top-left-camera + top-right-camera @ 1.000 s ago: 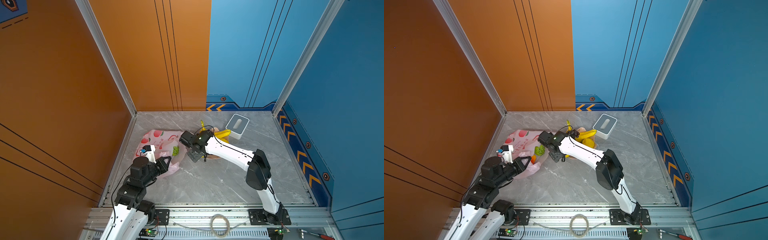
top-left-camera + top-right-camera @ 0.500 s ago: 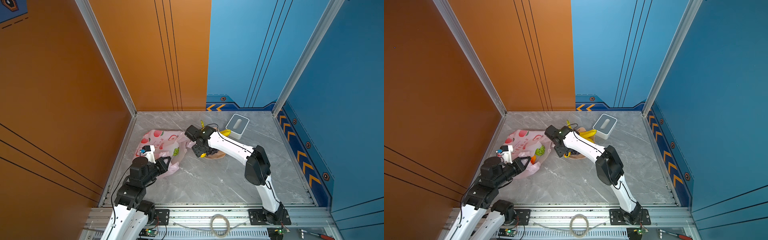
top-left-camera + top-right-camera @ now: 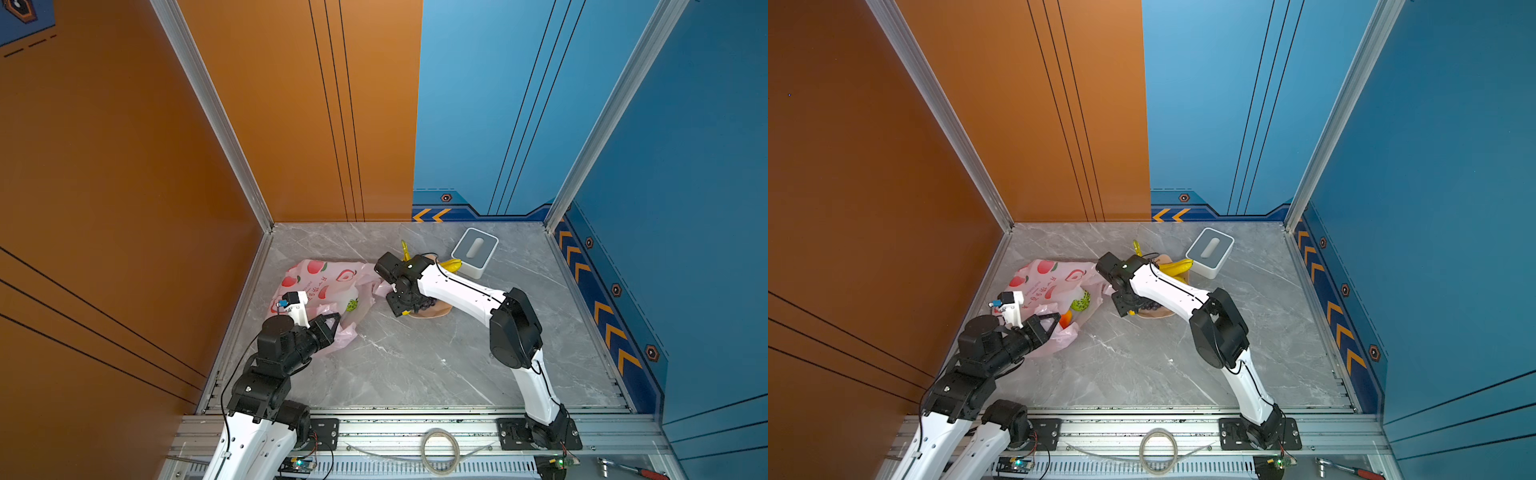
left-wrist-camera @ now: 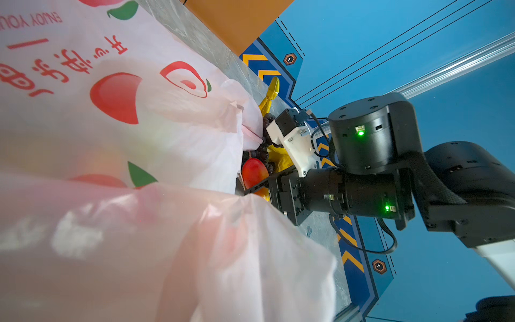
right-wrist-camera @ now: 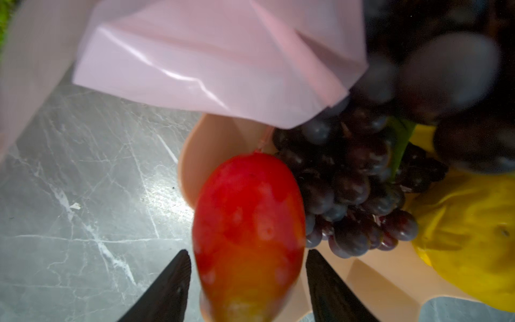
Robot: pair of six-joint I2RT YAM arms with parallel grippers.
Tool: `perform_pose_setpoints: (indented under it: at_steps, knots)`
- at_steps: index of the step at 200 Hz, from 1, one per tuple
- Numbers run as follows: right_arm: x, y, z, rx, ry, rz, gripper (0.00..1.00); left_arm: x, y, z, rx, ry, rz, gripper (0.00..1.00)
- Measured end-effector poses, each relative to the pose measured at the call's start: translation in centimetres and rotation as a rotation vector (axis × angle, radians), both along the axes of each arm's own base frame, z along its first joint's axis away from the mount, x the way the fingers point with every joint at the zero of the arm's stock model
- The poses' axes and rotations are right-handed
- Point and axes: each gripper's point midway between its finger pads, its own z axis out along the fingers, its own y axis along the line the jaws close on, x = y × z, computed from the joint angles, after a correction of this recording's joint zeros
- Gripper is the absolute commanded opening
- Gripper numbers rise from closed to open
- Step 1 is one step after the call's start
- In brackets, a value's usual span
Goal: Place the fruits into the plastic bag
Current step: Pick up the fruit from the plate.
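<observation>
Right now the right end effector (image 5: pixel 247 251) straddles the mango (image 5: pixel 248 223) on the plate (image 5: pixel 211 145), one finger on either side of its narrow width. The jaws stand part open with a thin gap on one side, so I judge nothing is gripped yet. The mango's long axis runs straight out from the end effector, with the grape bunch (image 5: pixel 348 178) against its flank. The left end effector (image 3: pixel 328 326) is clamped on the edge of the plastic bag (image 3: pixel 320 282). The bag lies just beside the plate on the bench (image 3: pixel 415 365), toward the left arm. The right arm is nearer the mango.
</observation>
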Motion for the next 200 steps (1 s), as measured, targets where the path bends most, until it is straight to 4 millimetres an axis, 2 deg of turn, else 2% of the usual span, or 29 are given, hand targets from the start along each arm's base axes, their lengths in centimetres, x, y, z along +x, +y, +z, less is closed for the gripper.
perform_pose_setpoints:
  at_steps: [58,82,108,151,200]
  knots:
    - [0.6,-0.1,-0.3,0.019,0.004,-0.017,0.61,-0.1,0.1,0.1,-0.001,-0.005,0.004,0.00]
    - [0.7,0.0,-0.8,0.019,0.011,-0.021,0.56,-0.1,0.3,0.1,-0.001,-0.006,0.010,0.00]
    - [0.6,0.0,-1.3,0.019,0.025,-0.029,0.44,-0.1,0.4,0.1,-0.002,-0.005,0.013,0.00]
    - [0.8,0.0,-1.3,0.026,0.027,-0.037,0.43,0.0,0.5,0.1,-0.003,-0.004,0.017,0.00]
    - [0.8,0.0,-1.4,0.027,0.026,-0.040,0.31,0.0,0.5,0.1,-0.005,-0.004,0.019,0.00]
